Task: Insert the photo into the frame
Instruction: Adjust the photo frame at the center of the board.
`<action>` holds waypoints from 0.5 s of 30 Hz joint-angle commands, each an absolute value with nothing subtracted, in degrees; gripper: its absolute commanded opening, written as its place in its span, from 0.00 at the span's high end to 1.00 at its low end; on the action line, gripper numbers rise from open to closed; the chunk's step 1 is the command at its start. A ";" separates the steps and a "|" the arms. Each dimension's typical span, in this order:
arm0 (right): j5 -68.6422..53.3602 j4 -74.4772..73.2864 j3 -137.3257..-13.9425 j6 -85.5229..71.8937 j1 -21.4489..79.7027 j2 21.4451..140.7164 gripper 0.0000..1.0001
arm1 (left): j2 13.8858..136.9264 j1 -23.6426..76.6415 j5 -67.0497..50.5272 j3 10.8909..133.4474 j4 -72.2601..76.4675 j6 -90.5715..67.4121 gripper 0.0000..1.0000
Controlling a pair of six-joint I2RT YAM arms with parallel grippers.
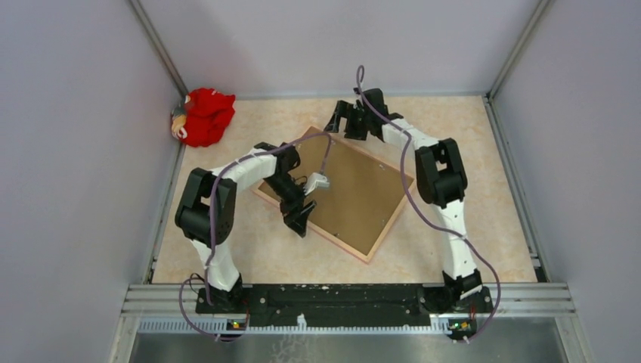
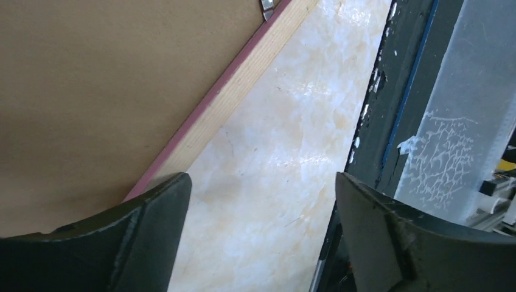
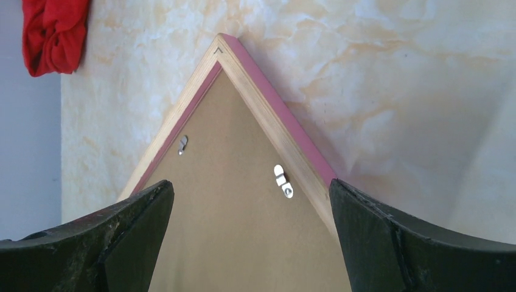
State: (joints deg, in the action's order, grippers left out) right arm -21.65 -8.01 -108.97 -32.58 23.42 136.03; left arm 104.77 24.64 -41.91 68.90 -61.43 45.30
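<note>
While face-down on the table (image 1: 495,159), the frame (image 1: 392,220), brown backing board (image 1: 355,198) uppermost.

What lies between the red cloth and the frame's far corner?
Nothing. Only bare marbled tabletop separates the red cloth from the frame, which shows most clearly in the right wrist view.

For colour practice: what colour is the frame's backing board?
Backing board: plain brown; right wrist view.
</note>
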 commanded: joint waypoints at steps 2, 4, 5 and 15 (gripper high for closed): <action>-22.01 -12.93 -106.86 -31.69 18.74 122.11 0.01 | 102.56 20.75 -43.29 79.46 -66.61 56.84 0.01; -19.80 -13.48 -102.09 -31.03 17.11 116.30 0.01 | 103.35 18.12 -44.41 84.63 -68.15 56.48 0.01; -18.46 -13.41 -97.90 -30.88 16.72 113.29 0.01 | 104.09 16.48 -44.63 87.55 -67.67 54.99 0.01; -10.26 -14.49 -57.84 -35.26 16.44 83.00 0.01 | 126.60 -1.59 -42.67 117.16 -56.54 30.35 0.33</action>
State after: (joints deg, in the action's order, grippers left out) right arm -13.17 -12.45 -69.60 -32.62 15.77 90.28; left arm 117.89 2.59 -42.57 109.95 -58.08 38.48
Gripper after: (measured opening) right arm 0.985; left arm 0.704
